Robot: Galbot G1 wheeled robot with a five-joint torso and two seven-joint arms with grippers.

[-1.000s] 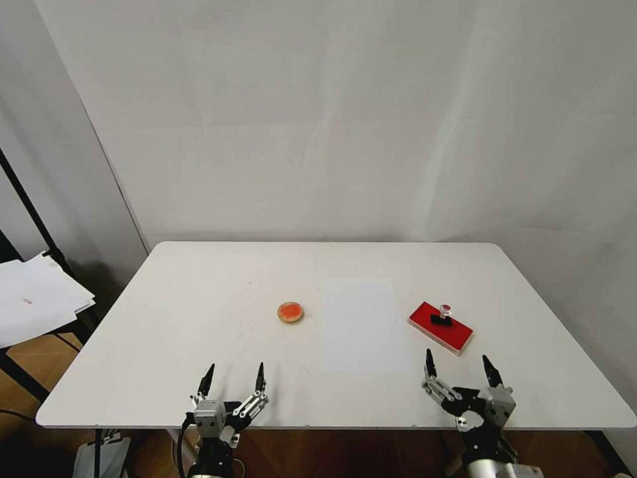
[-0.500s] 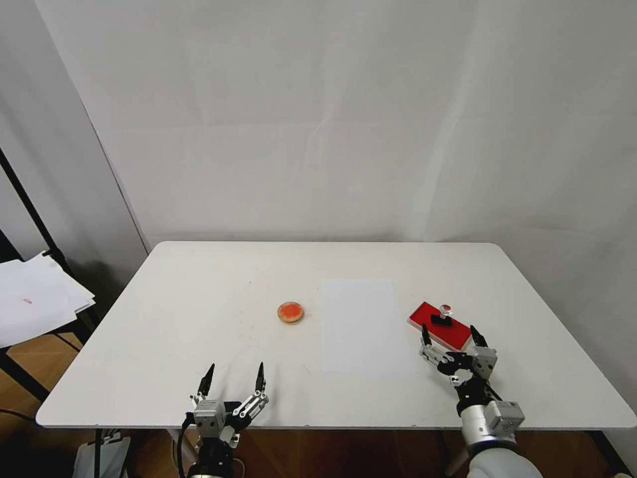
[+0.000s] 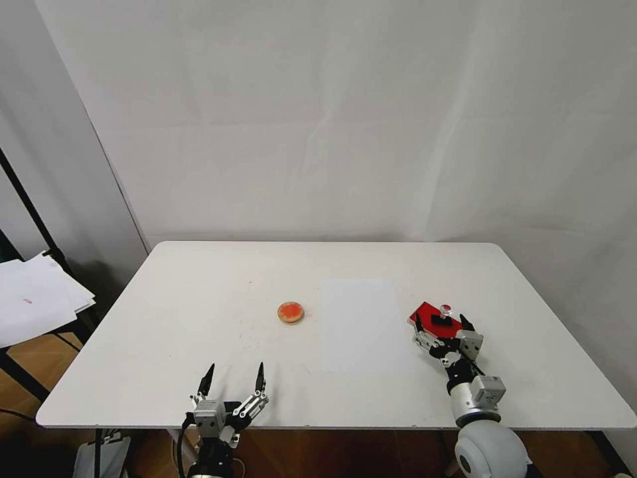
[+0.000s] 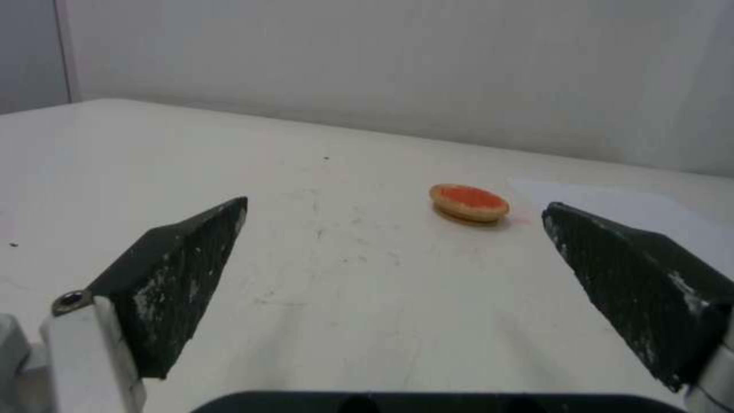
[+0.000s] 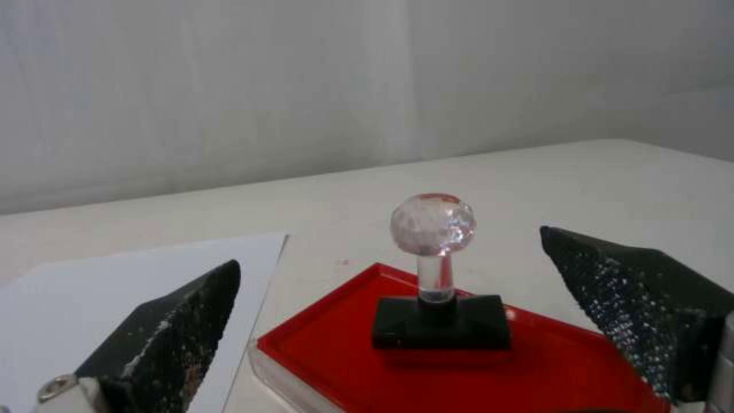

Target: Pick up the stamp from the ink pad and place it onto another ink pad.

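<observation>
Worktop [image 3: 199, 299]: white, wide, unmoved across the last second; head view unchanged, so the shift noted below is the arm's, not the camera's.

Sheet of white paper [image 3: 361, 325]: lies flat at mid-worktop, between the two pads. Unchanged.

Right arm: has been advanced from the near edge of the worktop toward the red pad over the last second. The right gripper [image 3: 440, 325] is now held over the near end of the ink pad [image 3: 420, 310], fingers spread wide. In the right wrist view the right gripper [image 5: 390, 249] is seen with one finger to each side of the stamp, both clear of it; no contact is visible.

Left gripper [image 3: 232, 380]: parked at the near edge of the worktop, fingers spread, in the same place as a second ago. Idle.

The ink pad [image 5: 490, 367]: red, rectangular, pale rim, on the right part of the worktop. Not displaced by the approach.

Another ink pad [image 3: 290, 312]: small round disc, orange-red centre, left of the paper, well apart from the red pad. Also seen ahead of the left gripper [image 4: 394, 221] in the left wrist view.

The stamp [image 3: 442, 317]: stands upright on the red pad, black block down, clear knob up [image 5: 433, 223]. Not yet lifted.

Judgement: approach judged nearly complete; the stamp is bracketed, so closing on the stem or knob appears to be the step in hand. The carry to the round pad remains undone.
</observation>
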